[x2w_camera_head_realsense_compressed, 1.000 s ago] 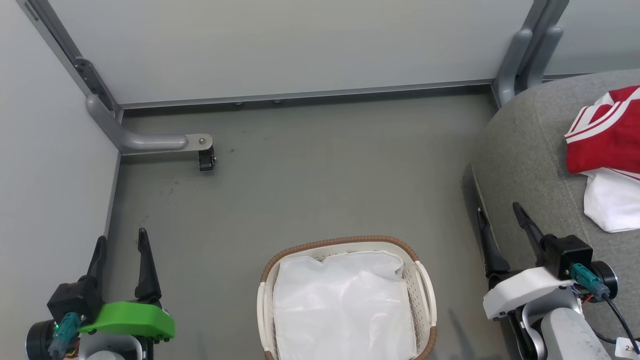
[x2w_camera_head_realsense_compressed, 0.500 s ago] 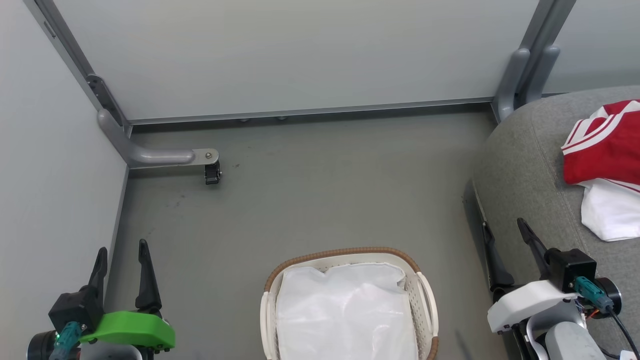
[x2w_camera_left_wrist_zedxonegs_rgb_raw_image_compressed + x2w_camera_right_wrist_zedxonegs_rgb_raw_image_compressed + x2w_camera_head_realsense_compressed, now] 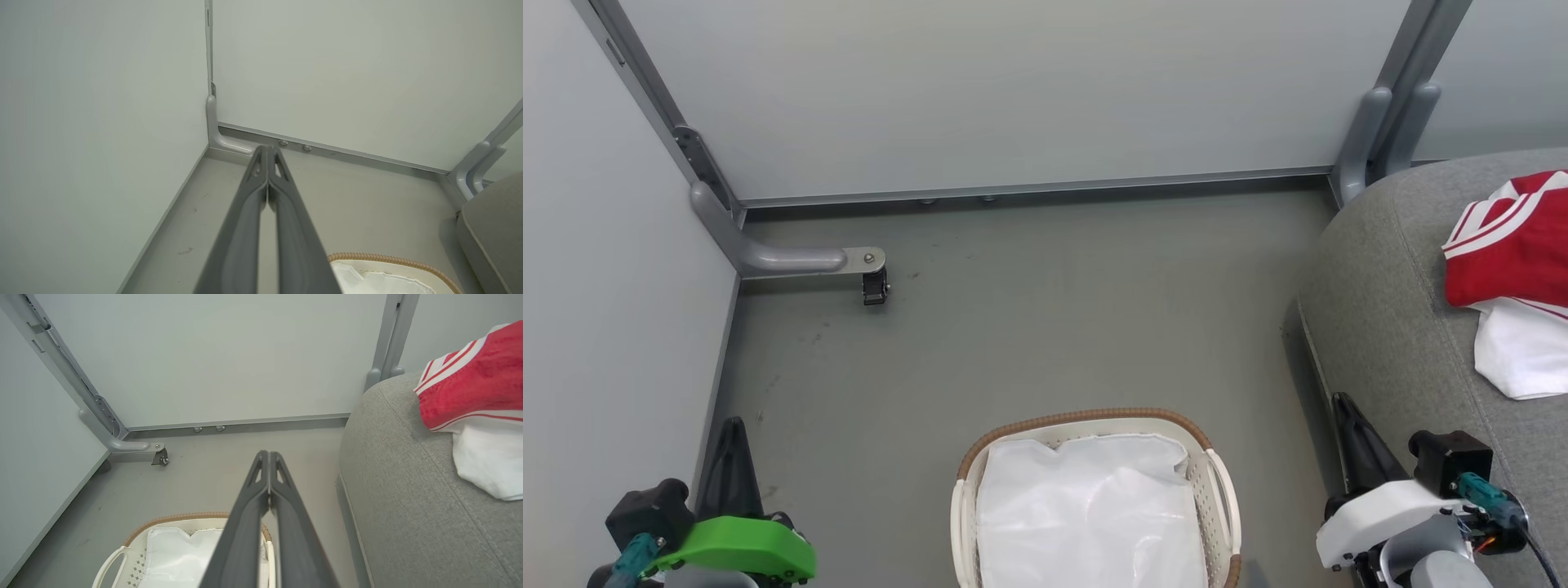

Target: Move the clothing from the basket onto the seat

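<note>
The right claw (image 3: 269,454), fingers pressed together, points over the floor (image 3: 204,477). Red-and-white clothing (image 3: 478,396) lies on the seat (image 3: 400,498), back from its rounded edge; the basket (image 3: 179,517) holds a liner sheet (image 3: 175,555).

No text, label, brand, number or sign is showing legibly on anything here — nothing is reading clearly enough to report.
</note>
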Available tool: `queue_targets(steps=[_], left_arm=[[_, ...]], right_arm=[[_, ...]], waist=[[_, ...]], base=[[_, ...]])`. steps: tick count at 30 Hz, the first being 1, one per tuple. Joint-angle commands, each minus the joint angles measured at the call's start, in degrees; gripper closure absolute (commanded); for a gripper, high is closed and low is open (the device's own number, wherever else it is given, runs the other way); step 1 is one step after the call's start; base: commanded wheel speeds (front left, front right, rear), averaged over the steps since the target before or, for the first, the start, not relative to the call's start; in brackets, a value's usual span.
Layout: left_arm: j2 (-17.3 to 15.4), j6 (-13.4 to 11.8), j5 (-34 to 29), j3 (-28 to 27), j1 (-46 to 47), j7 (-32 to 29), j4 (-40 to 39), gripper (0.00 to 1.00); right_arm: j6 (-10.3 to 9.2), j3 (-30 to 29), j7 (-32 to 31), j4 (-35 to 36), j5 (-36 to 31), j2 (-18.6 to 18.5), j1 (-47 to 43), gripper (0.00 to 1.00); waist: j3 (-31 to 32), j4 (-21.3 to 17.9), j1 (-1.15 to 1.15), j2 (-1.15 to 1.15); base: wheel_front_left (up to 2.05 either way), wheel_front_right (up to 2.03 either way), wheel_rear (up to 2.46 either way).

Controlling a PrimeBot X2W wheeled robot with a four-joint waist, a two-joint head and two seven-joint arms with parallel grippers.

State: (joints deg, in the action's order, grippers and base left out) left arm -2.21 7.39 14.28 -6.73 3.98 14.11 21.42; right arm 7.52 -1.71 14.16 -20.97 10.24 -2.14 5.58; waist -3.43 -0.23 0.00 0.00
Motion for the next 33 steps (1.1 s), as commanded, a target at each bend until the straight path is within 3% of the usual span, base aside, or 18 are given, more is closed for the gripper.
queue_targets(steps=[1, 33], left_arm=[[-0.26, 0.01, 2.52, -0.37, 0.65, -0.64, -0.72, 1.0], [-0.5, 0.05, 32.06, 0.12, 1.16, -8.18, -3.79, 1.0]], right_arm=[[0.0, -0.52, -0.67, 0.81, 2.87, -0.28, 0.91, 1.0], [-0.02, -2.01, -8.28, 3.63, 33.79, -0.53, 0.65, 1.0]], waist=[[0.04, 0.0, 0.0, 0.0], [0.88, 0.06, 0.0, 0.0]], base=[[0.0, 0.0, 0.0], [0.0, 0.0, 0.0]])
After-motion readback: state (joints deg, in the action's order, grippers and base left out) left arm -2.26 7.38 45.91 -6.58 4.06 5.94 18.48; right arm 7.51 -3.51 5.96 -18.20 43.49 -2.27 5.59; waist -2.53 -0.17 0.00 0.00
